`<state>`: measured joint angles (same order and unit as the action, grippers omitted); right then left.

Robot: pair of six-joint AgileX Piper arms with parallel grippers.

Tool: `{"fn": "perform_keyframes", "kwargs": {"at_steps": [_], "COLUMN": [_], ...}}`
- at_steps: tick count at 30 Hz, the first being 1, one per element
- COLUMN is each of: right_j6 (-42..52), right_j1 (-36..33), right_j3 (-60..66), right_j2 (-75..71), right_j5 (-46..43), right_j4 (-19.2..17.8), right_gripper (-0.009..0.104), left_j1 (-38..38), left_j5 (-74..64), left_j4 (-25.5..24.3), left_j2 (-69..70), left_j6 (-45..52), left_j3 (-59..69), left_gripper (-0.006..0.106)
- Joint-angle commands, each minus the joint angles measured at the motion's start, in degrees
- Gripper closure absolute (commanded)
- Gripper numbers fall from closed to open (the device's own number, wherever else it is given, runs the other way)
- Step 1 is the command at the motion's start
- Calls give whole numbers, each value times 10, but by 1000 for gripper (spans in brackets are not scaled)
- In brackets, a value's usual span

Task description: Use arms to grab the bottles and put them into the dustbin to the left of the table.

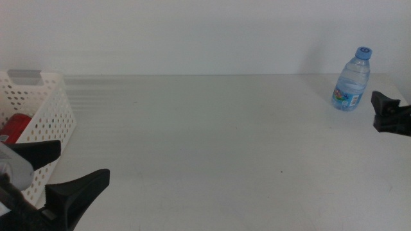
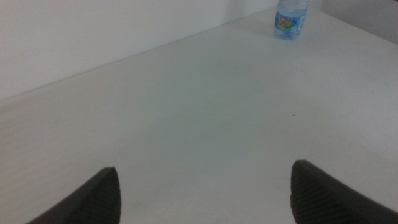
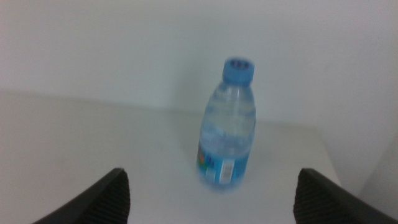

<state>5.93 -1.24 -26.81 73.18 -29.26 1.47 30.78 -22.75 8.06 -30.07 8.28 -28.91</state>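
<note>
Right wrist view: water bottle [image 3: 227, 124] stands upright just ahead of the right hand [image 3: 208, 202], its jaws spread apart.

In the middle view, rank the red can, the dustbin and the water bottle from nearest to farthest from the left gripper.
1. Dustbin: at the table's left edge, right beside the left gripper, whose fingers are spread.
2. Red can: lying inside the dustbin, just behind its near wall.
3. Water bottle: upright at the far right, by the right gripper.
</note>
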Motion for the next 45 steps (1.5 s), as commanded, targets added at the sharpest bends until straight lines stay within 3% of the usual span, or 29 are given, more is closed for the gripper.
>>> {"fn": "perform_keyframes", "kwargs": {"at_steps": [1, 12, 20, 45], "right_j6": [7, 24, 25, 25], "right_j1": [3, 3, 5, 28], "right_j3": [-13, -37, -142, -408], "right_j2": [30, 207, 306, 519], "right_j5": [-128, -370, -346, -261], "right_j4": [-6, 6, 60, 46], "right_gripper": [25, 25, 25, 25], "left_j1": [4, 4, 4, 4], "left_j5": [41, 41, 41, 41], "left_j4": [7, 7, 7, 7], "left_j2": [-2, -2, -2, -2], "left_j6": [-7, -7, -7, -7], "left_j3": [-16, -16, -16, -16], "left_gripper": [10, 10, 10, 10]}}
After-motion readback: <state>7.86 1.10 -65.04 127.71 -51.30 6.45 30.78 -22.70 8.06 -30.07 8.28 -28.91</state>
